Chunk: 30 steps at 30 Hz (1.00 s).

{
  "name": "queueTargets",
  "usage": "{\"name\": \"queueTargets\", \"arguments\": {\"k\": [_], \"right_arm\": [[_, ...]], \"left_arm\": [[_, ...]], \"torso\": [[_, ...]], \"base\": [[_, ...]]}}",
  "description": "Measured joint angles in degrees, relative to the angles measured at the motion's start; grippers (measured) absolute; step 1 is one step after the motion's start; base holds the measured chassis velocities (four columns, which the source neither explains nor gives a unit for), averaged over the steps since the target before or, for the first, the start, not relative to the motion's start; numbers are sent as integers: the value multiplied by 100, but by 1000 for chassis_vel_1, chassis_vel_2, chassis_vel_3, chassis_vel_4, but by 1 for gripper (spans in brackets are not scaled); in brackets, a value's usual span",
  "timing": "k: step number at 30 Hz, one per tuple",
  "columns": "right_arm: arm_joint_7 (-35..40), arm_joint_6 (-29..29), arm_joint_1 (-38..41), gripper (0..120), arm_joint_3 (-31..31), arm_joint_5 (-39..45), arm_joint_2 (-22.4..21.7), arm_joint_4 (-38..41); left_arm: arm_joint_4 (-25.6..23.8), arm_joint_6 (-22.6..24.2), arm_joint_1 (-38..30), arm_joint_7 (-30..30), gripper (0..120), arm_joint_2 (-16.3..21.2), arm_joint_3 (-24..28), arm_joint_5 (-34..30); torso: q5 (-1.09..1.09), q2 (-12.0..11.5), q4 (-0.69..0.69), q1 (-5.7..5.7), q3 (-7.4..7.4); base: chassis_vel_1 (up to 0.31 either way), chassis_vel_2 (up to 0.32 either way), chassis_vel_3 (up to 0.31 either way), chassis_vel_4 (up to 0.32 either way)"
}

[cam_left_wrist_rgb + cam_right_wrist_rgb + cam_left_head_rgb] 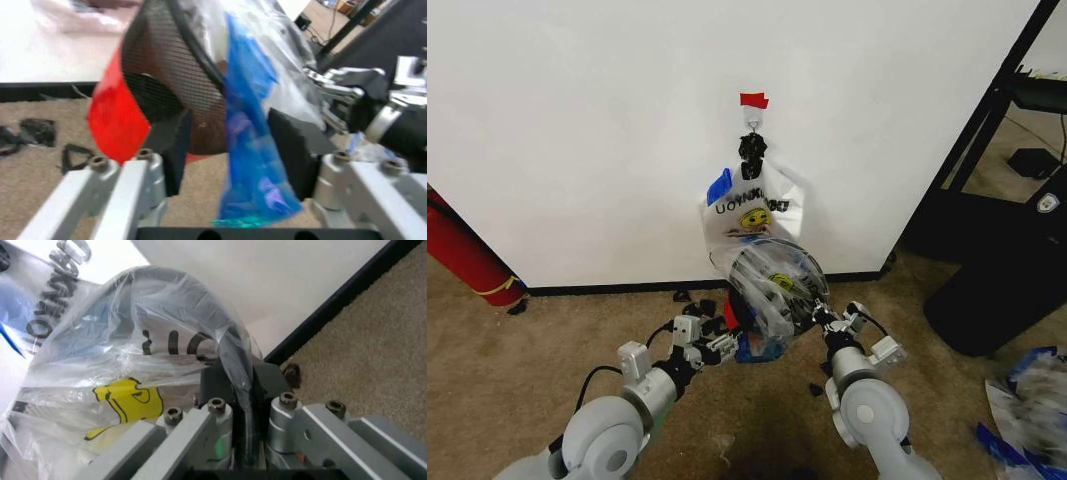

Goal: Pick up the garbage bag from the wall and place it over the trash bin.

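Down near the carpet (547, 350) both arms reach forward from the robot's body, meeting at the trash bin (762, 290), which is tipped so its open mouth faces up and back toward the robot, held off the floor between them. The left claw (717, 345) stands with its two dark pads apart; a hanging blue strip (250, 145) of the bag's rim drops between them, and the bin's black mesh wall and red band (113, 120) sit just beyond the pad on one side. The right claw (822, 318) is pinched together on the bin's dark rim, with the clear film caught in the same grip, seen close in the right wrist view (243, 390). The garbage bag (777, 285) is draped over the mouth of the bin, its crinkled see-through film stretched across the opening and bunched down the sides. Through the film a yellow smiley print shows at the bin's mouth, separate from the one on the white shopping bag (752, 215) behind, which hangs on the wall (627, 120) from a small hook (753, 118) under a piece of red tape (754, 100). A black baseboard (627, 289) runs along the foot of the wall, and a red cylinder (462, 250) leans at the far left.
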Motion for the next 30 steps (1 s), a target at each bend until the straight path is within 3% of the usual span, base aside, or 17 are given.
{"name": "queueTargets", "arguments": {"k": [13, 22, 30], "right_arm": [[9, -13, -20, 1, -16, -31, 23, -7], [15, -13, -51, 1, -32, -12, 67, 19], [27, -13, 1, 1, 16, 88, 46, -24]], "left_arm": [[84, 61, -99, 23, 0, -8, 160, 104], [229, 124, -212, -163, 0, -87, 104, 144], [173, 129, -99, -176, 0, 10, -246, 11]], "torso": [[0, 0, 0, 0, 0], [0, 0, 0, 0, 0], [1, 0, 0, 0, 0]], "base": [[0, 0, 0, 0], [0, 0, 0, 0], [0, 0, 0, 0]]}}
